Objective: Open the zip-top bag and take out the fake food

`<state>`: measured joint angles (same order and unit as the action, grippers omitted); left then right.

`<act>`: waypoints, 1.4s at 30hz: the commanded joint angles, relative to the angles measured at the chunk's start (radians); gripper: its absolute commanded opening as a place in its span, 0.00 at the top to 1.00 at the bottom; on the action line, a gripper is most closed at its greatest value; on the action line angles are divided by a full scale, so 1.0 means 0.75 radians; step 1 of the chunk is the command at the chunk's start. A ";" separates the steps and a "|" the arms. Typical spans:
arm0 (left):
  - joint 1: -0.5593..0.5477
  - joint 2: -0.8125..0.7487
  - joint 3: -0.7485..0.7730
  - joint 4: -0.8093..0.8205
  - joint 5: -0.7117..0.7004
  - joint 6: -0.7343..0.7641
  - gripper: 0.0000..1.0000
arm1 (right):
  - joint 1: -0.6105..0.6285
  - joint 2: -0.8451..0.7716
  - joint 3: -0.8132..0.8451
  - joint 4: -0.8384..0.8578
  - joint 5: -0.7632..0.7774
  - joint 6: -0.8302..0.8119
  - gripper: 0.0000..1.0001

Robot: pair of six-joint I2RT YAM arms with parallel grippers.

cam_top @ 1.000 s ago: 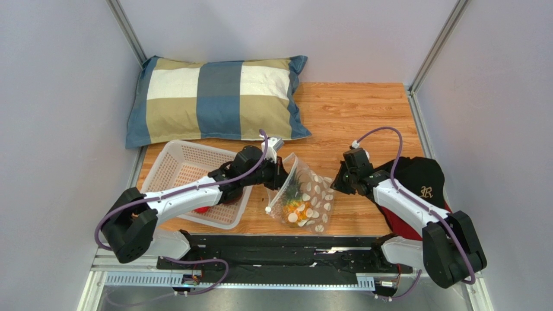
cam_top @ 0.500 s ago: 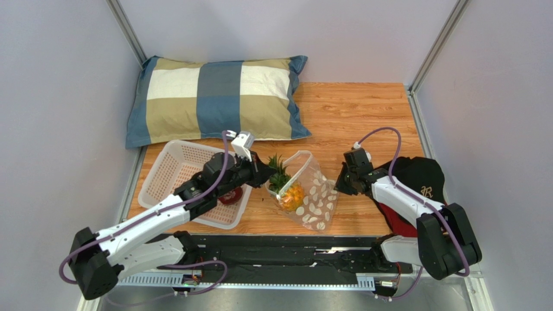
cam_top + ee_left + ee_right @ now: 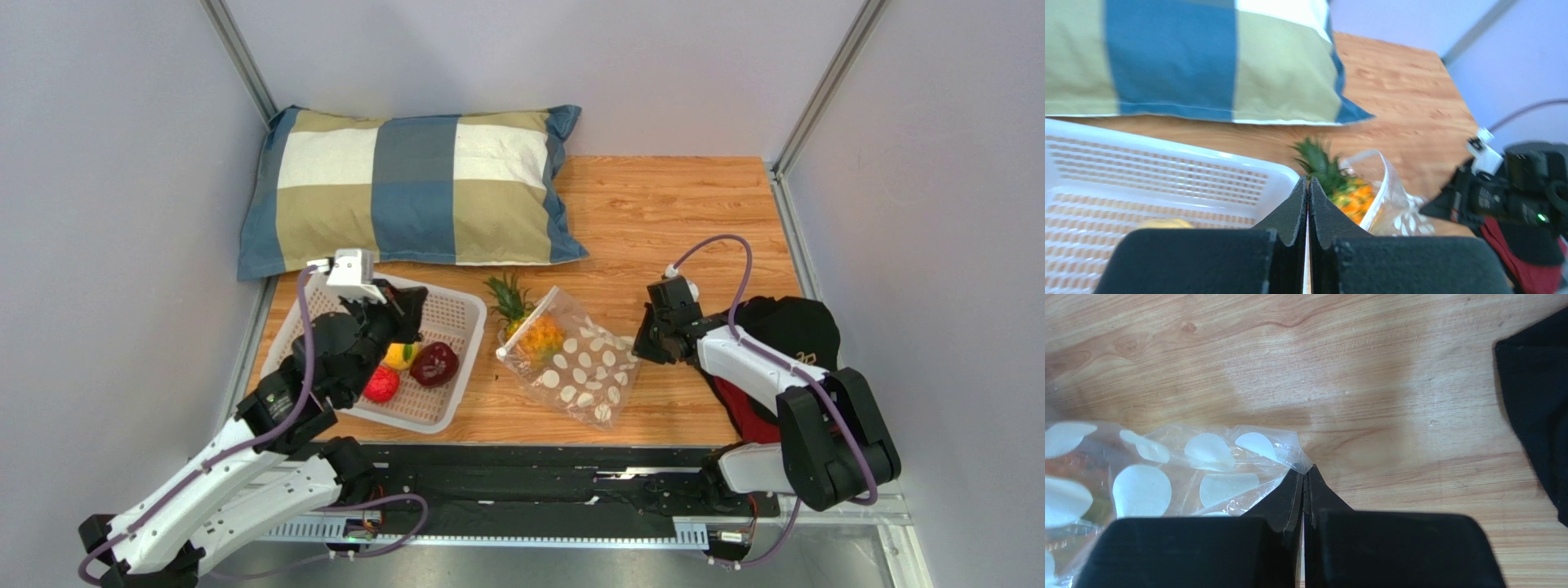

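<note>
The left tool (image 3: pixel 411 304), closed on nothing, hangs over the white basket (image 3: pixel 464 349), which holds a yellow fruit (image 3: pixel 399 355), a red berry (image 3: pixel 382 385) and a maroon piece (image 3: pixel 434 364). Just beside the basket, the zip-top bag (image 3: pixel 577 368) lies on the desk (image 3: pixel 662 221) (spotted face up). A green sprig (image 3: pixel 507 294) pokes from its mouth and an orange piece (image 3: pixel 540 339) sits inside. The right tool (image 3: pixel 640 343) is clamped on the bag's right corner. A black cap (image 3: pixel 797 337) lies rightmost.
</note>
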<state>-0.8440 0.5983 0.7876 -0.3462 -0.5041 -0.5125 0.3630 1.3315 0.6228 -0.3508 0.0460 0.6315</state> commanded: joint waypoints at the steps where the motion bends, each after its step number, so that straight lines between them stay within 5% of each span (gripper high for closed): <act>1: 0.002 -0.031 0.046 -0.166 -0.214 0.066 1.00 | -0.005 -0.014 0.041 0.006 0.049 -0.042 1.00; 4: 0.005 0.044 0.036 -0.144 -0.007 0.035 1.00 | -0.005 -0.041 0.049 -0.027 0.055 -0.071 0.98; 8: 0.027 0.310 0.091 -0.085 0.359 -0.018 0.90 | -0.003 -0.092 0.084 -0.115 0.059 -0.098 0.57; 11: 0.027 0.488 0.116 0.034 0.576 -0.026 0.74 | 0.001 -0.163 0.139 -0.205 0.076 -0.132 0.40; 14: 0.029 0.603 0.103 0.165 0.588 -0.047 0.69 | 0.009 -0.247 0.190 -0.283 0.080 -0.143 0.30; 22: 0.031 0.924 0.226 0.247 0.576 -0.018 0.73 | 0.054 -0.384 0.294 -0.375 0.008 -0.167 0.24; 30: 0.033 0.828 0.210 0.245 0.407 0.061 0.74 | 0.154 -0.427 0.299 -0.350 -0.043 -0.141 0.22; 32: 0.066 0.836 0.252 0.184 0.361 0.060 0.81 | 0.217 -0.426 0.297 -0.342 -0.025 -0.126 0.21; 34: 0.115 0.887 0.281 0.145 0.394 0.011 0.99 | 0.254 -0.415 0.301 -0.342 -0.008 -0.096 0.21; 42: 0.242 1.249 0.426 0.102 0.574 -0.027 1.00 | 0.402 -0.383 0.317 -0.330 0.041 -0.071 0.21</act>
<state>-0.6594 1.4014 1.0363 -0.2256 -0.1410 -0.5327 0.6361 1.0393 0.8192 -0.6167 0.0429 0.5587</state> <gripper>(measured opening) 0.000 0.786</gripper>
